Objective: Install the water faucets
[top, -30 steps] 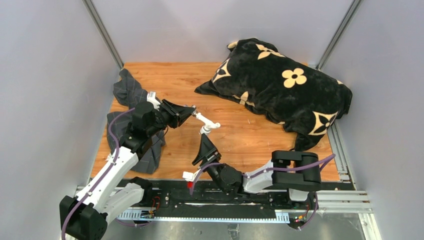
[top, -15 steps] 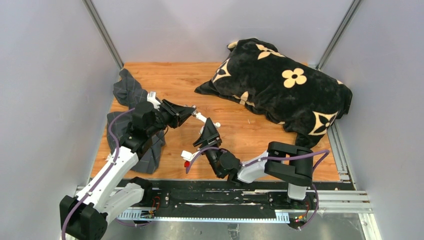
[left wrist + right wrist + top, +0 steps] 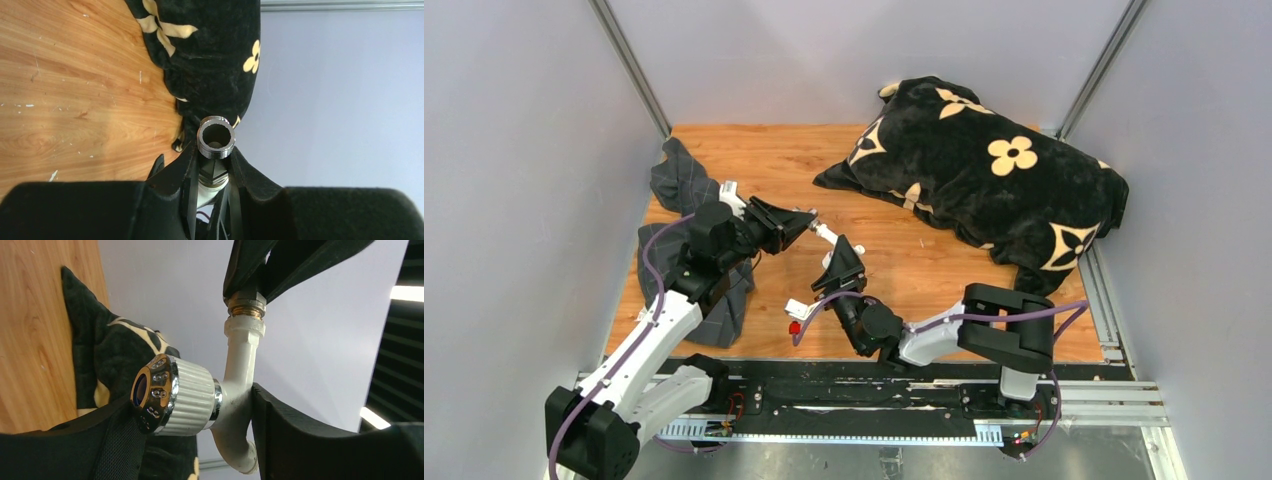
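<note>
The water faucet (image 3: pixel 832 238) is a white elbow-shaped tap held in the air over the wooden table (image 3: pixel 764 150). My left gripper (image 3: pixel 808 222) is shut on its metal hex neck; in the left wrist view (image 3: pixel 215 156) the threaded metallic ring (image 3: pixel 216 137) sticks out past the fingertips. My right gripper (image 3: pixel 845 262) reaches it from below. In the right wrist view (image 3: pixel 192 399) one pad presses the white body (image 3: pixel 241 371) and the other the chrome cap of the ribbed knob (image 3: pixel 176 395). No separate grey T-shaped piece shows.
A black flowered cushion (image 3: pixel 984 170) fills the back right of the table. A grey checked cloth (image 3: pixel 686 180) lies at the left edge under my left arm. Grey walls close in on three sides. A black rail (image 3: pixel 874 400) runs along the front.
My right gripper moved a short way in from beside the faucet and closed around its knob and body. My left gripper kept holding the faucet nearly still.
</note>
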